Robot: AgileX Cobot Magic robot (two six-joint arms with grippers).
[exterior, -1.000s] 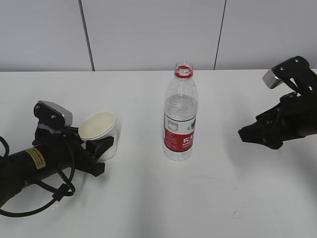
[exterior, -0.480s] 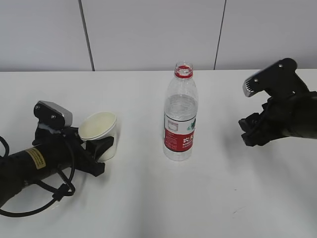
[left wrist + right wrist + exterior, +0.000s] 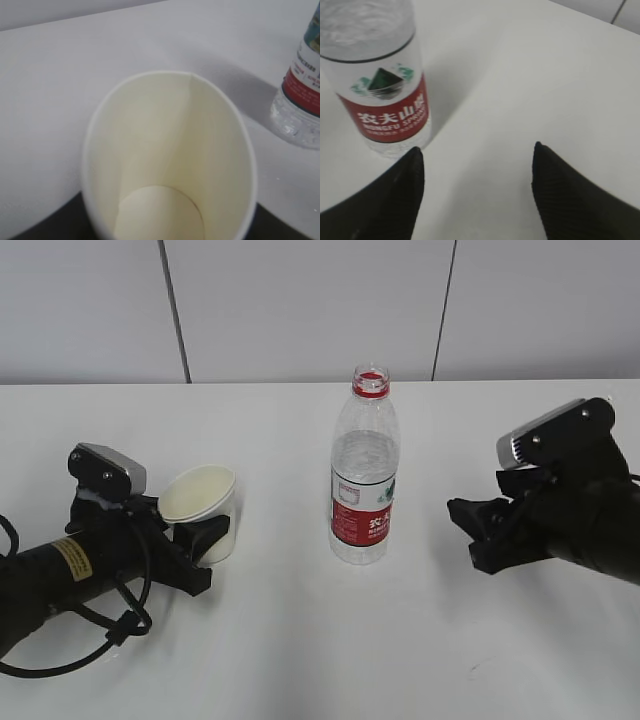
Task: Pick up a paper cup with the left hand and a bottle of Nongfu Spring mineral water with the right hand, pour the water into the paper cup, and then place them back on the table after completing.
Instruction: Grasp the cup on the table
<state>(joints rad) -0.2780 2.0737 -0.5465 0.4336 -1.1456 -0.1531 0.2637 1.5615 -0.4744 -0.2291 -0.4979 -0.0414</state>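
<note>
The white paper cup (image 3: pixel 200 505) stands left of centre on the table (image 3: pixel 300 650), its mouth tilted a little. My left gripper (image 3: pixel 203 530), on the yellow-stickered arm, is shut on the cup's lower wall. The left wrist view looks into the empty cup (image 3: pixel 170 165), squeezed slightly oval, with a black finger (image 3: pixel 45 225) at each lower corner. The uncapped water bottle (image 3: pixel 365 475) with its red label stands upright at centre, about half full. My right gripper (image 3: pixel 468 530) is open and empty, to the right of the bottle and apart from it. In the right wrist view the bottle (image 3: pixel 380 75) stands just beyond the left finger (image 3: pixel 405 195).
A white panelled wall (image 3: pixel 300 310) runs behind the table's far edge. A black cable (image 3: pixel 100 635) loops beside the left arm. The bottle's base also shows at the right edge of the left wrist view (image 3: pixel 300 100).
My right arm has swung left and down toward the bottle, with its open fingers now pointing at it. The left arm, cup and bottle have not moved.
</note>
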